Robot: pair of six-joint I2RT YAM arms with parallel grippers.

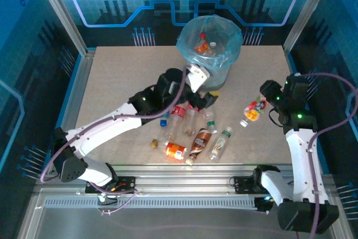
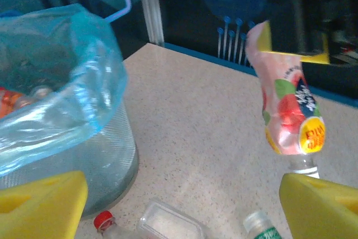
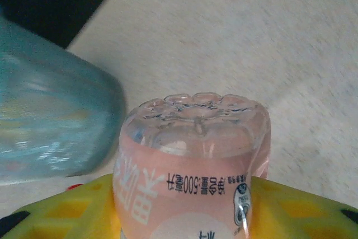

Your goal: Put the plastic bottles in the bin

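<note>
Pink bottle clamped near its base in right gripper, well right of the bin. Left gripper wide and empty just in front of the bin, over loose bottles. Risk: slick plastic slipping mid-carry; arms colliding at the bin

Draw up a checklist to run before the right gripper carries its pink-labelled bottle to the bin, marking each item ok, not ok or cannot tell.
1. Right gripper closed on the clear plastic pink-labelled bottle: ok.
2. Bottle lifted off the beige speckled table: cannot tell from these angles.
3. Round grey bin with light-blue bag liner has an open mouth: ok.
4. Bottle above the bin: not ok, it is off to the bin's right.
5. Left gripper open and empty: ok.
</note>
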